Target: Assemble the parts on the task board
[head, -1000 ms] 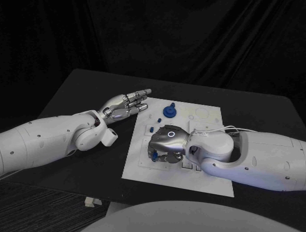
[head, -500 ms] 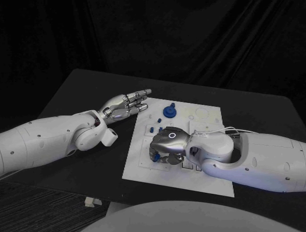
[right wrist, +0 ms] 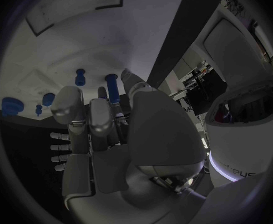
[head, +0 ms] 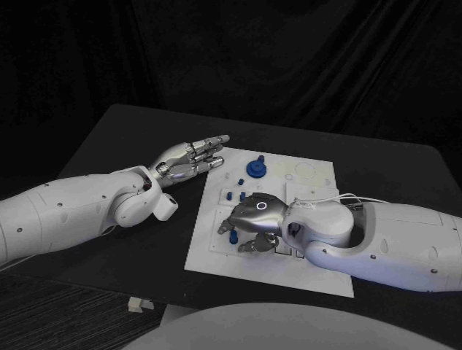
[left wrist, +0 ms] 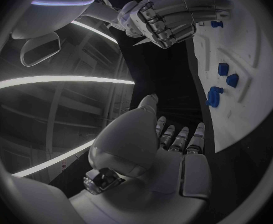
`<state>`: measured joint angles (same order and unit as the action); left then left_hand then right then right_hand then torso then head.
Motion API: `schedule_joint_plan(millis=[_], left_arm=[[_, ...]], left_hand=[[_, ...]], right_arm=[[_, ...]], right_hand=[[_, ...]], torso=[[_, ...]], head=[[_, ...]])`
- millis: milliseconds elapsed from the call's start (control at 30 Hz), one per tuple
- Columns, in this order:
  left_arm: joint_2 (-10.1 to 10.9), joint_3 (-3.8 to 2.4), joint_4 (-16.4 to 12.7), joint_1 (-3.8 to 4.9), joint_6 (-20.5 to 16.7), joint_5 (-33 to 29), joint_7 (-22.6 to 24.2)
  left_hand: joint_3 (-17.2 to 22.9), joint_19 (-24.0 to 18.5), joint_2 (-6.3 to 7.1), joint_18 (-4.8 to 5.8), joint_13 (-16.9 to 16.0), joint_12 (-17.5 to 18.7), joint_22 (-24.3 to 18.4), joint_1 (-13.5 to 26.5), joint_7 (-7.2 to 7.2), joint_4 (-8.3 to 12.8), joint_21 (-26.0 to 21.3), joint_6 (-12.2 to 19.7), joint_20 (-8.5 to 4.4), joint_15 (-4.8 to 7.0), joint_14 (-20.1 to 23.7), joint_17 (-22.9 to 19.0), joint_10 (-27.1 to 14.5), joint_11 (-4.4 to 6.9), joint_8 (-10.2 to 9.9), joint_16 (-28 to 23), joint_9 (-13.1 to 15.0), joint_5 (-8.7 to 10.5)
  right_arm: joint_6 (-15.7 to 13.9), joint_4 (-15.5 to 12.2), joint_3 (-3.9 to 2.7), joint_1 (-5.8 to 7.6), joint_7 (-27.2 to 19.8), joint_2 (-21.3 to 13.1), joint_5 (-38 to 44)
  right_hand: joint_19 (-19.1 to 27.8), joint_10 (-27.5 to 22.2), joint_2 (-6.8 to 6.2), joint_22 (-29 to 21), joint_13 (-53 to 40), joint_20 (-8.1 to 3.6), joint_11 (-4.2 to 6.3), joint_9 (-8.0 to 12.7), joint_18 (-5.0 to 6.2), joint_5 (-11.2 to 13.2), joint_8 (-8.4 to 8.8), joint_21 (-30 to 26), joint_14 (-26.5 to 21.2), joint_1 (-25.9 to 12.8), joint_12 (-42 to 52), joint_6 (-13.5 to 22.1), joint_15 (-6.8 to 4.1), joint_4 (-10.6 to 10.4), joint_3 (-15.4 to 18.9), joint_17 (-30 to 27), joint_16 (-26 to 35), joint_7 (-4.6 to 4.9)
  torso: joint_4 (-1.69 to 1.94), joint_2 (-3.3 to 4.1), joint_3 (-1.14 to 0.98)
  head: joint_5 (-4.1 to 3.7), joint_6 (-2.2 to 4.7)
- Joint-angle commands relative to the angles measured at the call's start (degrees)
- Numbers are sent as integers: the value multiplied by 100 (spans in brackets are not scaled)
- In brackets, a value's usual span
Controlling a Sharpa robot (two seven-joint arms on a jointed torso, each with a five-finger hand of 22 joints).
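Note:
The white task board (head: 313, 268) lies mid-table. My right hand (head: 251, 219) hovers over its near-left part, fingers opening, letting go of a slim blue peg (head: 222, 228). In the right wrist view the blue peg (right wrist: 111, 87) stands between the fingertips on the board (right wrist: 111, 40). A larger blue part (head: 254, 168) stands near the board's far edge, and small blue parts (head: 233, 194) lie between it and the hand. My left hand (head: 190, 159) is held flat and empty beside the board's far-left corner. The left wrist view has the left hand (left wrist: 169, 140) and several blue parts (left wrist: 223, 68) on the board (left wrist: 251, 45).
The black table (head: 115, 146) surrounds the board, with bare room to the left and at the far side. Recesses and outlines mark the board's far-right area (head: 306, 172). My right forearm (head: 399, 237) lies across the board's near-right part.
My right hand has turned and shifted slightly over the board, and the blue peg now shows at its left side. The left arm has stayed still.

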<state>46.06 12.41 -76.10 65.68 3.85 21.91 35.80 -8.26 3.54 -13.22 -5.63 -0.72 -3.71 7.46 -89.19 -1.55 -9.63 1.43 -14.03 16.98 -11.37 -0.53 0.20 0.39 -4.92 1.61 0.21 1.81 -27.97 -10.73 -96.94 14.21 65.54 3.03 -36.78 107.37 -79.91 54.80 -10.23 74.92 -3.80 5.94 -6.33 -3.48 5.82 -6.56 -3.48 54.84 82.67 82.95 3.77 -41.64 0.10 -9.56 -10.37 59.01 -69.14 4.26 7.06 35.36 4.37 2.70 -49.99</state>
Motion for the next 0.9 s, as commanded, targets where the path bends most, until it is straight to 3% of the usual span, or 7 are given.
schedule_joint_plan(millis=[33,133,267,533,767,833,900], left_arm=[[-17,-6,0,-9,73,-37,49],[-17,-6,6,-10,75,-37,46],[-6,-6,11,-12,78,-37,45],[57,-6,-6,-15,69,-37,40],[97,-5,-20,-16,34,-37,43],[101,-5,-26,-17,25,-37,41],[104,-5,-30,-17,20,-37,41]], left_hand=[[1,1,-58,76,-1,22,-5,-16,-41,18,5,17,-2,-16,22,-8,-6,16,24,-8,5,-32],[1,1,-58,76,-1,22,-5,-16,-41,18,5,17,-2,-16,22,-8,-6,16,24,-8,5,-32],[3,0,-58,78,0,26,-7,-16,-43,21,5,24,-2,-17,25,-9,-7,18,23,-10,4,-32],[6,2,-58,81,-1,25,-5,-16,-45,25,5,23,-2,-18,24,-9,-7,18,22,-9,4,-30],[8,0,-58,83,-2,20,-9,-14,-45,27,5,15,-2,-18,24,-9,-7,18,23,-9,6,-29],[8,0,-58,83,-2,20,-9,-14,-45,27,5,15,-2,-18,24,-9,-7,18,23,-9,6,-29],[8,0,-58,83,-2,20,-9,-14,-45,27,5,15,-2,-18,24,-9,-7,18,23,-9,6,-29]], right_arm=[[-400,-6,-5,-12,95,-38,10],[-722,-26,-5,-12,36,-102,10],[-1269,-114,-7,-6,-94,-295,-45],[-2068,-579,-9,273,-307,-1114,-605],[-1887,-954,-7,643,-168,-2021,-1917],[-1608,-963,-6,700,17,-2284,-2291],[-1394,-939,-5,725,191,-2437,-2462]], right_hand=[[64,-295,-77,688,-17,5,-35,27,38,95,39,-115,-70,-5,43,566,-3,-178,284,-71,51,-82],[110,-534,-320,674,-21,14,-58,55,47,222,63,-182,-120,52,103,1104,8,-723,577,-115,40,-176],[88,-590,-394,691,-29,16,-59,67,36,287,76,-107,-103,-258,193,1304,9,-749,684,-66,-30,-229],[15,-411,-107,733,-63,22,-27,-1,7,198,-37,102,-43,-89,468,695,17,-715,452,61,-172,-93],[-3,305,247,743,-230,49,99,-106,-1,-225,-233,183,-33,215,1066,-459,50,-521,235,68,-231,355],[128,1300,222,670,-842,-80,384,-161,70,-445,-349,-117,-162,444,2160,-787,-145,-223,232,-209,-40,329],[184,146,392,642,-3066,-239,472,-187,49,-500,-296,-241,-188,312,4647,-962,-239,-72,268,-387,93,261]], torso=[[-1,-5,0],[2,-6,2],[2,-6,2],[1,-7,2],[-13,-13,4],[-23,-18,6],[-36,-16,4]], head=[[-11,-1],[-20,-1],[-20,-1],[-97,-1],[-246,-1],[-290,-1],[-314,-1]])
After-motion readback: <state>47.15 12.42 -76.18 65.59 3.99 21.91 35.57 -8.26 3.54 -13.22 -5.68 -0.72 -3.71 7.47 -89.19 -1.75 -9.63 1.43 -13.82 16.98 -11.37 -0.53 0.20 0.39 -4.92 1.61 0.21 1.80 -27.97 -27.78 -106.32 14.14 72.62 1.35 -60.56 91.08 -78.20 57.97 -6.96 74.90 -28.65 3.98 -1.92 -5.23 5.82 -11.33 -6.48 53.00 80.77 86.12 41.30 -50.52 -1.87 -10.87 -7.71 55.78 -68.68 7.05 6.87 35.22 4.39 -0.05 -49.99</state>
